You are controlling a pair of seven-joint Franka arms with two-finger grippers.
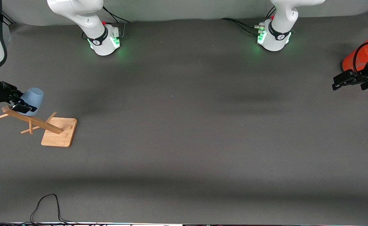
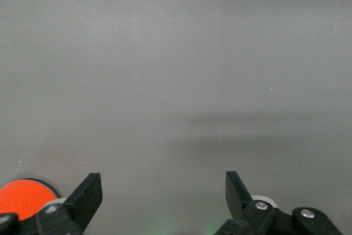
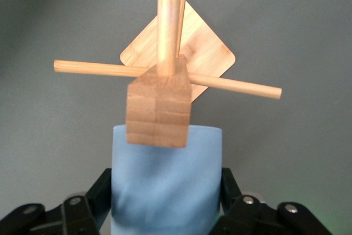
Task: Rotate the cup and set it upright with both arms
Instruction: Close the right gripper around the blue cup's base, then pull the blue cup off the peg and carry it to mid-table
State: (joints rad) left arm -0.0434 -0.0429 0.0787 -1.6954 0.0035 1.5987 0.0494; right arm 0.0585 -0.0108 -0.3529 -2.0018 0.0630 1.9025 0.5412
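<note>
Your right gripper [image 1: 23, 105] is clenching the cup [image 1: 33, 97] over the rack [image 1: 39, 124]. Your left gripper [image 1: 348, 82] is waiting, jaws released, beside the cylinder [image 1: 361, 58].

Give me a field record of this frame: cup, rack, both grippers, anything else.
cup: pale-blue cup held at the top of the rack, mouth facing away from the right gripper, at the right arm's end of the table
rack: wooden rack, post on a square base
right gripper: right gripper at the rack's top, fingers shut on cup
left gripper: left gripper open, waiting over the left arm's end of the table
other: orange cylinder beside left gripper
</note>
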